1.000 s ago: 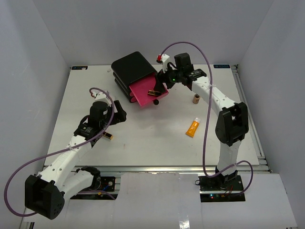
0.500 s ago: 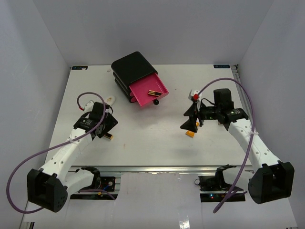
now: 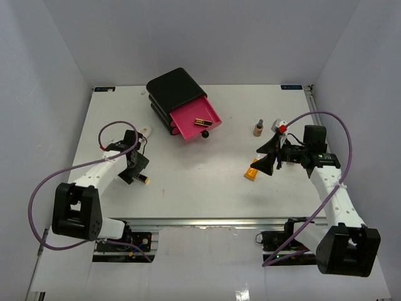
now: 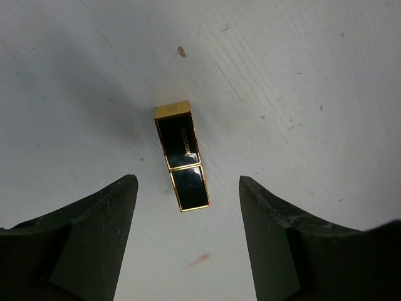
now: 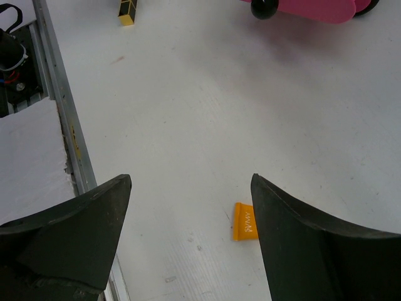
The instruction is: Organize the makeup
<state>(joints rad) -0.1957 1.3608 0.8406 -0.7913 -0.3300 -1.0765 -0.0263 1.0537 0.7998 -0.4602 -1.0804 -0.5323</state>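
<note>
A black-and-gold lipstick (image 4: 182, 155) lies flat on the white table, its near end between the tips of my open left gripper (image 4: 188, 182). In the top view that lipstick (image 3: 143, 180) is at the left beside the left gripper (image 3: 136, 174). A second lipstick (image 3: 200, 121) lies in the open pink drawer (image 3: 188, 128). My right gripper (image 5: 191, 179) hangs open above the table. The orange squeeze tube (image 5: 244, 221) shows only its flat end beside the right finger (image 5: 313, 251), which hides the remainder. From above, the orange tube (image 3: 251, 174) lies just left of the right gripper (image 3: 262, 158). The small tan bottle (image 3: 257, 128) stands upright behind it.
The black drawer box (image 3: 175, 88) sits at the back centre, and its open drawer's black knob (image 5: 263, 7) points toward the arms. An aluminium rail (image 5: 62, 113) runs along the table's near edge. Purple cables loop off both arms.
The right arm has swung away from the pink drawer and moved across to the orange tube. The left gripper has lowered over the loose lipstick with narrower jaws.
</note>
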